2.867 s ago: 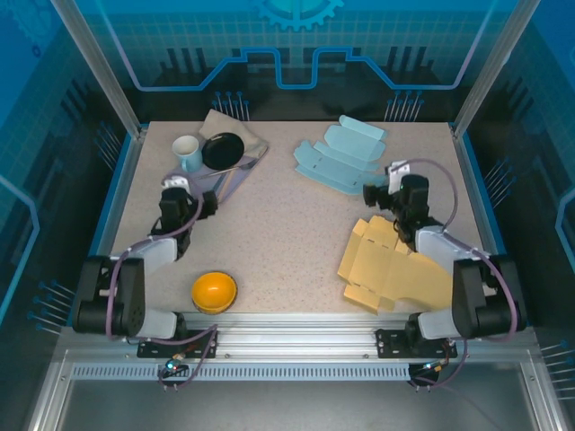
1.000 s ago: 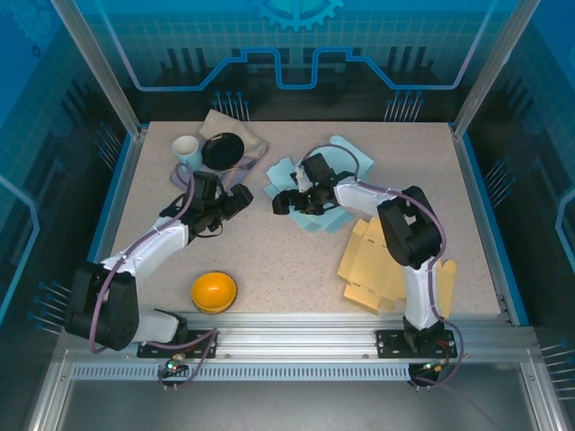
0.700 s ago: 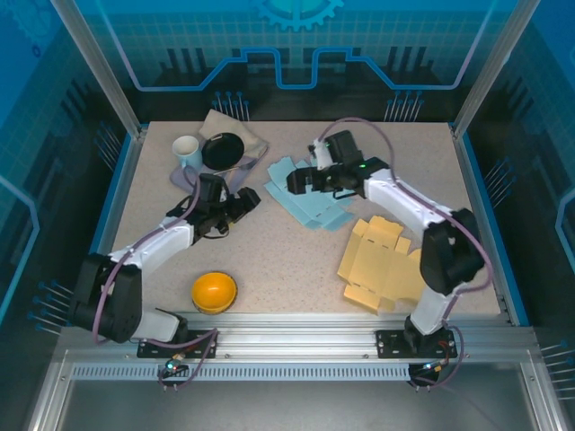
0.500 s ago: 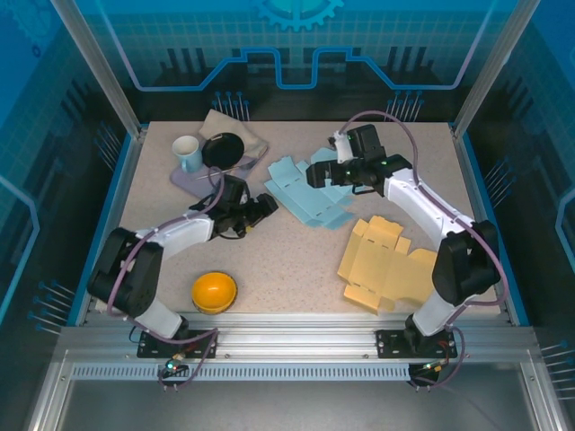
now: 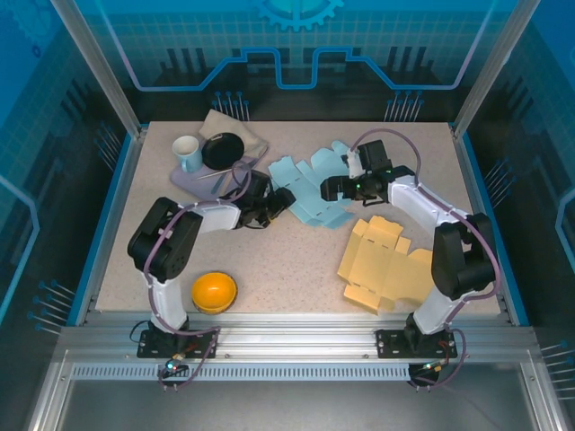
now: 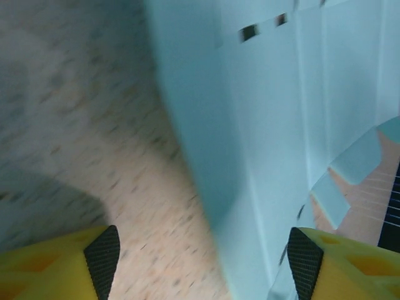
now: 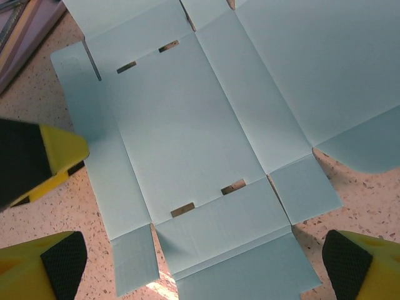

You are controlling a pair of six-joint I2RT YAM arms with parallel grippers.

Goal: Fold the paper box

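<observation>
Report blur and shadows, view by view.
Left wrist: blurred, the blue box soft-edged, a dark shadow on the table at lower left. Right wrist: sharp, the box's creases and slots crisp. Top external: sharp, evenly lit.

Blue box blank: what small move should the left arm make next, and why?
Probably close the left gripper on the blue box blank: its side edge sits between the open jaws, while the right gripper hovers open above.
</observation>
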